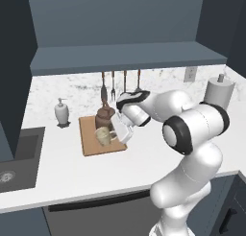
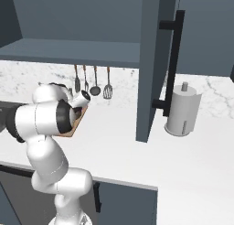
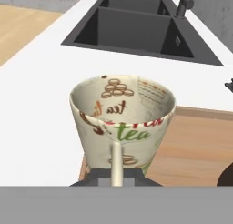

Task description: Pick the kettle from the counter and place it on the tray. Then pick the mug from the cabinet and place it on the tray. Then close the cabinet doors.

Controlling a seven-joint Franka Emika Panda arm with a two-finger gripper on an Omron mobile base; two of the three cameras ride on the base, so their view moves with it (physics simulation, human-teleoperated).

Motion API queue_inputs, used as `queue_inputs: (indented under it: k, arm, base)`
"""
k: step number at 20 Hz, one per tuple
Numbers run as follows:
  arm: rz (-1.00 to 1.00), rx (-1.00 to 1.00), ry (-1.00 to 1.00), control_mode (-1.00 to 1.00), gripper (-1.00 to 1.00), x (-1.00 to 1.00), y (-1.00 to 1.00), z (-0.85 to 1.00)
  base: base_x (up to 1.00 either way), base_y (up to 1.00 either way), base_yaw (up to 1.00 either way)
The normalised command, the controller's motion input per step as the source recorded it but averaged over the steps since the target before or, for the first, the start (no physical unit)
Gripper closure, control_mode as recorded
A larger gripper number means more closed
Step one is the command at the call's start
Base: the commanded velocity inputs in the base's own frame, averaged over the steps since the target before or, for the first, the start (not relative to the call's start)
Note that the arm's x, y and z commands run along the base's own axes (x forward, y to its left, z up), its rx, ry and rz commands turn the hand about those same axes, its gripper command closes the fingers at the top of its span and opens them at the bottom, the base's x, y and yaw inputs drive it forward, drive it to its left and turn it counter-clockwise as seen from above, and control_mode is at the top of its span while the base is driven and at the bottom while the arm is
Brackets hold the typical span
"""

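Mug: the mug [image 3: 122, 125] sits right in front of the hand camera, cream with "tea" lettering, its handle pointing straight back at the camera; in the left base view the mug [image 1: 103, 136] is at the near part of the tray.
End effector: the end effector [image 1: 117, 133] is closed on the mug's handle, which runs down between the finger tips at the bottom of the hand view.
Tray: the tray [image 1: 89, 139], a light wooden board, lies flat on the worktop; the mug's base is over its near edge, and whether it touches the wood I cannot tell.
Kettle: the kettle [image 1: 104, 116], dark brown, stands on the tray just behind the mug.
Worktop: the worktop [image 1: 62, 168] is plain white, with the dark sink [image 1: 17, 156] inset to the left.
Soap dispenser: the soap dispenser [image 1: 61, 112] stands upright just left of the tray.
Cabinet: the cabinet [image 1: 120, 33] hangs above; its door [image 2: 157, 59] stands open, black bar handle showing.
Paper towel roll: the paper towel roll [image 2: 183, 112] stands upright, well to the right.
Utensils: the utensils [image 2: 93, 82] hang in a row on the back wall.
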Motion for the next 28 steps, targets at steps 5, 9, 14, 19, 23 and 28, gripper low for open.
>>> queue_inputs:
  k: [5, 9, 14, 19, 23, 28]
  arm:
    - [0.0, 0.0, 0.0, -1.0, 1.0, 0.35, 0.02, -0.28]
    - [0.0, 0.0, 0.0, -1.0, 1.0, 0.3, 0.02, -0.28]
    - [0.0, 0.0, -0.04, -1.0, 1.0, 0.16, 0.01, -0.31]
    - [0.0, 0.0, -0.05, -1.0, -1.0, -0.01, 0.0, -0.43]
    - [0.0, 0.0, 0.0, -1.0, -1.0, -0.18, -0.03, -0.24]
    - [0.0, 0.0, 0.0, -1.0, -1.0, -0.06, -0.09, -0.13]
  base:
    - [0.0, 0.0, 0.0]
    - [0.0, 0.0, 0.0]
    - [0.0, 0.0, 0.0]
    - [0.0, 0.0, 0.0]
    - [0.0, 0.0, 0.0]
    - [0.0, 0.0, 0.0]
